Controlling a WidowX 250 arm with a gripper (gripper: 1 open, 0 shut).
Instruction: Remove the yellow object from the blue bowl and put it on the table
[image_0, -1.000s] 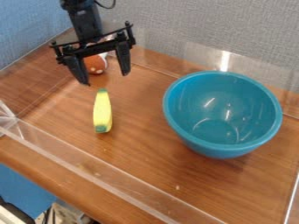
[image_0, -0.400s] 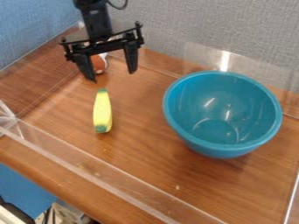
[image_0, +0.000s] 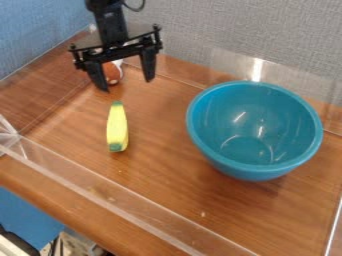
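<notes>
Nearest the camera, a low clear acrylic wall (image_0: 80, 195) edges the brown wood-grain surface (image_0: 174, 170). Just beyond it, left of centre, the yellow object (image_0: 118, 128) lies flat on the bare wood. It is a small banana-like piece, already outside the blue bowl (image_0: 254, 128) and well apart from it. Its long axis runs almost straight away from the camera, leaning slightly, with a greenish tip at the near end and another pointing toward the back of the surface. The bowl sits to its right and looks empty, showing only glossy reflections inside.

Farther back, the single arm's fingers (image_0: 120, 73) hang spread wide and grasp nothing, pointing down. The yellow piece lies nearer the camera than they do, roughly in line below the gap between them, its far end near but not touching them. The spread of the fingers runs across the piece's long axis. Behind the fingers, a round orange-brown object (image_0: 116, 70) is partly hidden.

Judging by how things lie, the placing looks done.
</notes>
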